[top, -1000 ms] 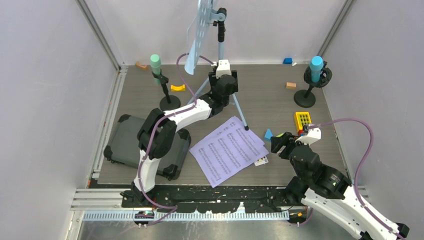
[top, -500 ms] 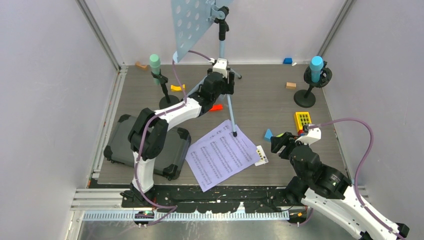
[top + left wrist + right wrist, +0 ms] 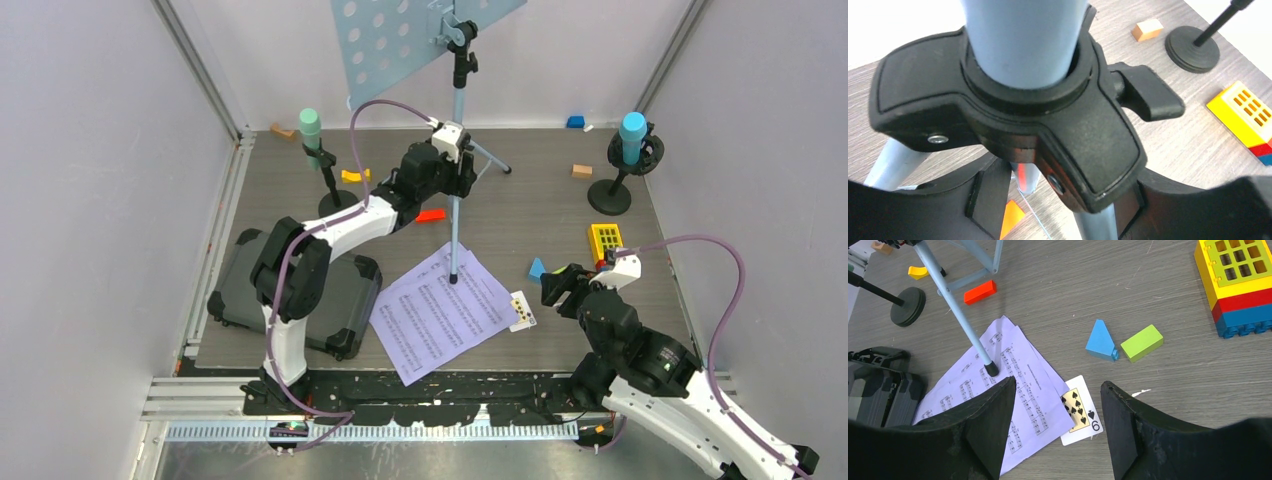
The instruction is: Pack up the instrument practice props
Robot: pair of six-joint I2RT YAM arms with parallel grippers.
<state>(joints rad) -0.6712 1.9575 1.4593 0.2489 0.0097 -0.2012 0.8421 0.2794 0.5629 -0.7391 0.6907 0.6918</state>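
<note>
The pale blue perforated music rack stands tilted on its tripod. One leg foot rests on the lilac sheet-music pages; another leg reaches back right on the table. My left gripper is shut on the rack's black tripod hub, which fills the left wrist view. The green microphone stands on its black pole at back left, the blue microphone on its pole at back right. My right gripper hangs open and empty over the pages' right edge.
A dark grey case lies at front left. A playing card pokes out from under the pages. Toy blocks are scattered about: a yellow windowed one, a blue wedge, a red one and a green one.
My left arm has swung the rack to the right, turning its panel from edge-on to face the camera. Its foot slid nearer across the pages, which shifted a little left. The right arm stayed still.
</note>
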